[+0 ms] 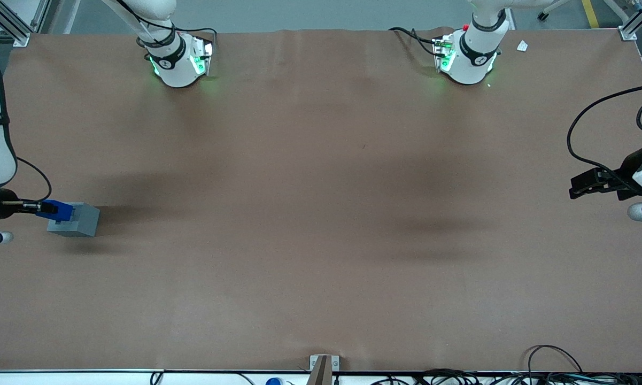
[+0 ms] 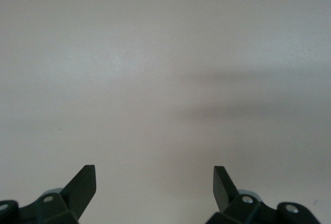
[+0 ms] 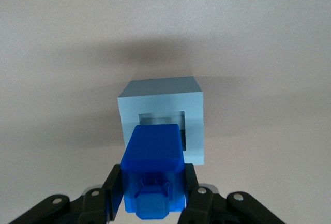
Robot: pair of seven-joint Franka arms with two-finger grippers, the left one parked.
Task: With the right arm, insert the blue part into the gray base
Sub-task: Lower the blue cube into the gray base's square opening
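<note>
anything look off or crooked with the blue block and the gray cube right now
Nothing stands out. The black two-finger gripper is shut on the small bright-blue plastic block, held over the square recess of the light-gray cube, roughly squared to it. The cube sits flat on the brown table, undamaged.

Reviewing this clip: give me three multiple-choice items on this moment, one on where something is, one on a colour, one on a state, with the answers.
1. Where is the gray base?
A. toward the working arm's end of the table
B. mid-table
C. toward the parked arm's end

2. What colour is the part in the gripper?
A. red
B. blue
C. green

3. What is the gripper's state?
A. open, empty
B. shut on the gray base
C. shut on the blue part

Answers: 1 A, it sits beside the working arm; 2 B, bright blue in both views; 3 C, fingers clamp its sides above the base's recess.
</note>
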